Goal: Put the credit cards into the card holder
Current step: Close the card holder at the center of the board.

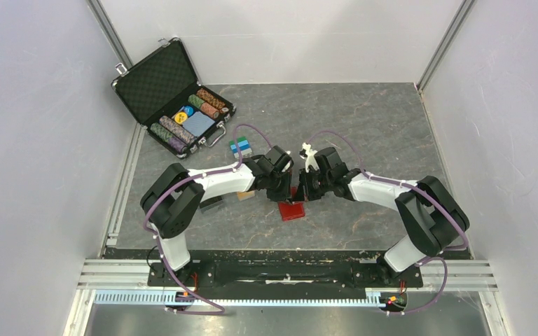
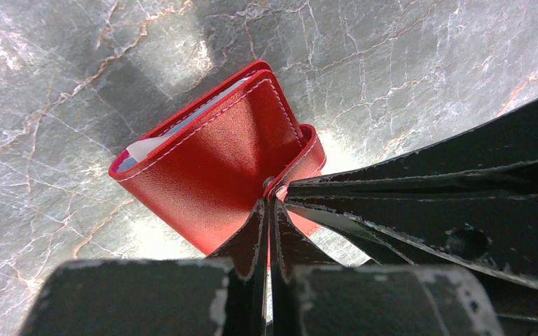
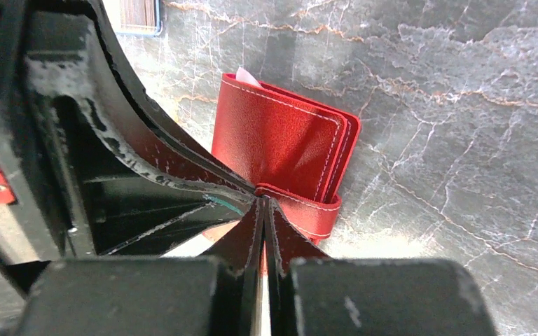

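Observation:
The red card holder [image 1: 293, 211] lies folded on the grey table between both arms. In the left wrist view the card holder [image 2: 217, 161] shows pale card edges [image 2: 134, 150] tucked inside. My left gripper [image 2: 269, 203] is shut on its snap strap [image 2: 308, 159]. My right gripper [image 3: 261, 203] is shut on the same strap [image 3: 305, 210] from the other side. Both grippers [image 1: 285, 190] [image 1: 302, 189] meet tip to tip above the holder. A pale card corner [image 3: 245, 75] sticks out of the holder's far end. One orange-gold card [image 1: 245, 196] lies loose by the left gripper and also shows in the right wrist view [image 3: 133, 14].
An open black chip case [image 1: 171, 94] with striped chips stands at the back left. A small stack of blue and green blocks [image 1: 239, 148] and a white object [image 1: 308, 150] lie just behind the grippers. A dark flat item [image 1: 210, 204] lies under the left arm.

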You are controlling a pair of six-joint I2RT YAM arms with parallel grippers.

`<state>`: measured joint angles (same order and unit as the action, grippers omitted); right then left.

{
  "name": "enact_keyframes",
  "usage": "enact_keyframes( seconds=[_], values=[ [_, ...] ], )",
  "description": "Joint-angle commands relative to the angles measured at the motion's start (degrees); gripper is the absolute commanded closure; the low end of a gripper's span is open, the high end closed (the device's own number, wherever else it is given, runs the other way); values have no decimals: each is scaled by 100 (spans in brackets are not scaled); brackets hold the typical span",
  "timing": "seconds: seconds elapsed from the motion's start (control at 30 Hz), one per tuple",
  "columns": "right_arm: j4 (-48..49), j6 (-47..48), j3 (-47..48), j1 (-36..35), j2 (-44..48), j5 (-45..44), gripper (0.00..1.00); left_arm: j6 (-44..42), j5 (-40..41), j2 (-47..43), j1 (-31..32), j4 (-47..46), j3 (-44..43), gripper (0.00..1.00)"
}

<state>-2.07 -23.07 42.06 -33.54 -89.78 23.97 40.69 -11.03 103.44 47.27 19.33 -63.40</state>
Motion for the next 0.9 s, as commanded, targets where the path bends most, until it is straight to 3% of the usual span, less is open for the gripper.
enact_keyframes(
  seconds=[0.0,0.87],
  values=[
    [134,97,293,-30,34,-62,100,-226,101,-288,-7,-298,-150,98],
    [55,191,392,4,298,-503,100,-215,4,-290,-104,-357,-216,98]
  ],
)
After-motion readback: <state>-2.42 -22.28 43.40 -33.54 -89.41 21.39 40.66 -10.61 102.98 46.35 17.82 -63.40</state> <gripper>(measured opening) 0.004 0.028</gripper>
